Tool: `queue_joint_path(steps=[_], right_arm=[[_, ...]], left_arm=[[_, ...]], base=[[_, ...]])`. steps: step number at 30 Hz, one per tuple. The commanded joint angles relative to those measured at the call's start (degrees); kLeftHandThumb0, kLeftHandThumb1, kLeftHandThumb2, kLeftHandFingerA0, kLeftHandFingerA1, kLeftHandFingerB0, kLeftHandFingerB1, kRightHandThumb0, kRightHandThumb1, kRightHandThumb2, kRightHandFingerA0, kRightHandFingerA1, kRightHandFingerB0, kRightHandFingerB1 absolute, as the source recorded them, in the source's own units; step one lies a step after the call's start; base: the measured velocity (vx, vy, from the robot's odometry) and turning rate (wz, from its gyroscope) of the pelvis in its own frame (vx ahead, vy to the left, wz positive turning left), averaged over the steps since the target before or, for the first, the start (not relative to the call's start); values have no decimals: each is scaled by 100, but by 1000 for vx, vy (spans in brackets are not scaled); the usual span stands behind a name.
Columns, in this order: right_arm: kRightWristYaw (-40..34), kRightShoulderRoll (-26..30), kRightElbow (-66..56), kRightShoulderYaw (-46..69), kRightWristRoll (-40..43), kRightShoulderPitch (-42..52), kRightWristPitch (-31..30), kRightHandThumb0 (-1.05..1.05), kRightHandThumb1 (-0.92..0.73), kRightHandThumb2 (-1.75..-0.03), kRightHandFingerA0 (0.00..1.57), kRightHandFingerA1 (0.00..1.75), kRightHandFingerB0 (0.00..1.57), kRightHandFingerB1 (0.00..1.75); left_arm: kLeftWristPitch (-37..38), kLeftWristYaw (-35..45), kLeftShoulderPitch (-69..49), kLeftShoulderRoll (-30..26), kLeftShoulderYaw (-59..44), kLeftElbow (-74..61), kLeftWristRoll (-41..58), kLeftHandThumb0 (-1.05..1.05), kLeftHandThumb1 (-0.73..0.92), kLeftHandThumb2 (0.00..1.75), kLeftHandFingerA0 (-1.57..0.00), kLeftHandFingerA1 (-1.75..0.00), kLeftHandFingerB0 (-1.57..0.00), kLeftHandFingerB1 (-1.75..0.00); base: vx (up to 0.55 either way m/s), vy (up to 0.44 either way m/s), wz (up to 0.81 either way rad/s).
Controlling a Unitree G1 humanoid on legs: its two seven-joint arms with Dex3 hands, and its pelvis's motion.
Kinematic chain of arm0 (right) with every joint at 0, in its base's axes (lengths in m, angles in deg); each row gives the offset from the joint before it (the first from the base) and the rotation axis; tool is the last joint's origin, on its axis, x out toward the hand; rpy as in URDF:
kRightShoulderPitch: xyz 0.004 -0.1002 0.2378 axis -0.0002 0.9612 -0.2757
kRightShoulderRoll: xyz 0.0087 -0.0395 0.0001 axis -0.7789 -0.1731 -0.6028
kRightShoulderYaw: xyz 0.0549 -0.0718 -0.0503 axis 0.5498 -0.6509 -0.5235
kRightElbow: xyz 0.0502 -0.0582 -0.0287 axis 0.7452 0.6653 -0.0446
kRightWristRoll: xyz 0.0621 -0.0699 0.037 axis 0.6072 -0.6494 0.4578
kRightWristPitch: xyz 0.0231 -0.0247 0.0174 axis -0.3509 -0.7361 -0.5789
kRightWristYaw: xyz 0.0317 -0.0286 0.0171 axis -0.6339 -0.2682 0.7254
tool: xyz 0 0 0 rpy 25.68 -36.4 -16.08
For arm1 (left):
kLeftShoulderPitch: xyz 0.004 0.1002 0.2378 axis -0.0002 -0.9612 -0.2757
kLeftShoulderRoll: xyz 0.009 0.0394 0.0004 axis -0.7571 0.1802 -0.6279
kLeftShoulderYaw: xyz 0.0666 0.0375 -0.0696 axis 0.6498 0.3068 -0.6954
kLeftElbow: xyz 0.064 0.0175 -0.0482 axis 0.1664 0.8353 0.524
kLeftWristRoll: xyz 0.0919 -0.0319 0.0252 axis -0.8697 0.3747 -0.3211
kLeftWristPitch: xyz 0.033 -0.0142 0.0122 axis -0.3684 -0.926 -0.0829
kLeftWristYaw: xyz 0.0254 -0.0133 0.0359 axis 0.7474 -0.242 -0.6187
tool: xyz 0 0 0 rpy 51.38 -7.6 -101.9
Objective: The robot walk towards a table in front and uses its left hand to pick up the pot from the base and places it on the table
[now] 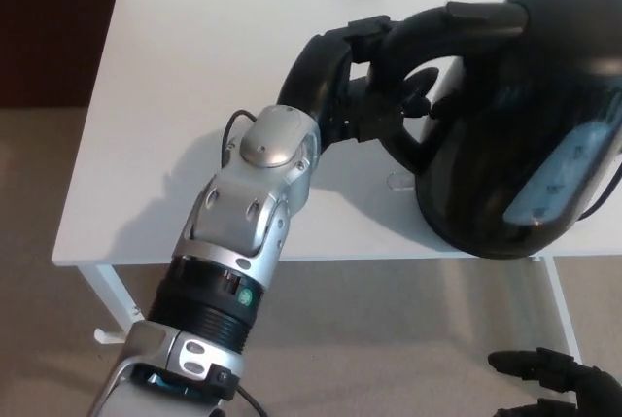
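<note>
Closest to the camera, the silver left forearm [251,198] runs up to the left hand [355,77], whose fingers are wrapped tight round the handle of the black pot [525,116]. That pot hangs just right of the hand, seemingly raised above the white table [194,96]. No base shows beneath it, so the lift looks done; setting it down remains.

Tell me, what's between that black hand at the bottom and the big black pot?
In the head view, only a white table leg and beige floor lie between the right hand and the pot; nothing else shows there.
</note>
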Motion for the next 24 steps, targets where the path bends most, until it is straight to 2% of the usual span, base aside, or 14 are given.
queue_joint_path(steps=[1, 3, 7, 10, 13, 14, 15, 16, 17, 19, 20, 24], right_arm=[[-4, 76, -44, -1, -2, 99, -11, -66, -45, -62, 85, 49, 56, 41], [8, 77, -62, -8, -5, 104, -29, -66, -45, -62, 85, 49, 56, 41], [12, 79, -82, -7, -3, 119, -32, -65, -45, -62, 85, 49, 57, 41], [11, 83, -121, -14, -11, 137, -92, -66, -45, -61, 86, 49, 58, 41], [-19, 89, -109, -30, -47, 137, -69, -66, -46, -62, 86, 49, 59, 41], [-49, 80, -91, -31, -59, 133, -36, -64, -46, -60, 87, 48, 62, 41], [-58, 76, -83, -30, -59, 131, -26, -64, -46, -60, 87, 48, 62, 41], [-49, 61, -90, -19, -31, 125, -91, -63, -45, -60, 87, 48, 61, 41], [-23, 55, -100, -8, -1, 122, -151, -63, -45, -60, 86, 48, 61, 41], [-23, 33, -136, -20, -1, 190, -176, -63, -45, -60, 87, 48, 61, 41], [-36, 33, -135, -26, -13, 185, -174, -64, -45, -61, 86, 48, 59, 41], [-70, 32, -140, -41, -46, 163, -187, -64, -45, -61, 86, 48, 60, 41]], left_arm=[[-12, 39, -65, 514, -213, -248, 512, -31, 84, 69, -79, -162, -55, -110], [-193, -8, -61, 575, -347, -400, 710, -31, 85, 69, -81, -166, -51, -110], [-293, -95, -35, 658, -503, -519, 939, -29, 86, 65, -84, -167, -59, -110], [-422, -118, -9, 688, -608, -636, 1132, -27, 85, 67, -80, -170, -66, -115], [-546, -176, 42, 774, -855, -703, 1453, -26, 85, 67, -80, -168, -55, -115], [-568, -272, 137, 815, -1001, -762, 1590, -26, 84, 67, -78, -167, -61, -113], [-583, -314, 175, 824, -1045, -786, 1629, -26, 84, 67, -78, -167, -61, -113], [-604, -352, 295, 791, -1094, -800, 1665, -27, 81, 70, -81, -163, -71, -114], [-583, -361, 368, 764, -1107, -795, 1665, -27, 81, 68, -86, -161, -71, -113], [-652, -400, 438, 740, -1157, -853, 1725, -27, 80, 68, -86, -161, -70, -113], [-646, -433, 593, 680, -1192, -877, 1735, -29, 79, 69, -80, -163, -71, -114], [-750, -550, 897, 590, -1319, -979, 1850, -25, 80, 67, -81, -165, -74, -111]], base=[[0, 0, 0], [0, 0, 0], [0, 0, 0], [0, 0, 0], [0, 0, 0], [0, 0, 0], [0, 0, 0], [0, 0, 0], [0, 0, 0], [0, 0, 0], [0, 0, 0], [0, 0, 0]])
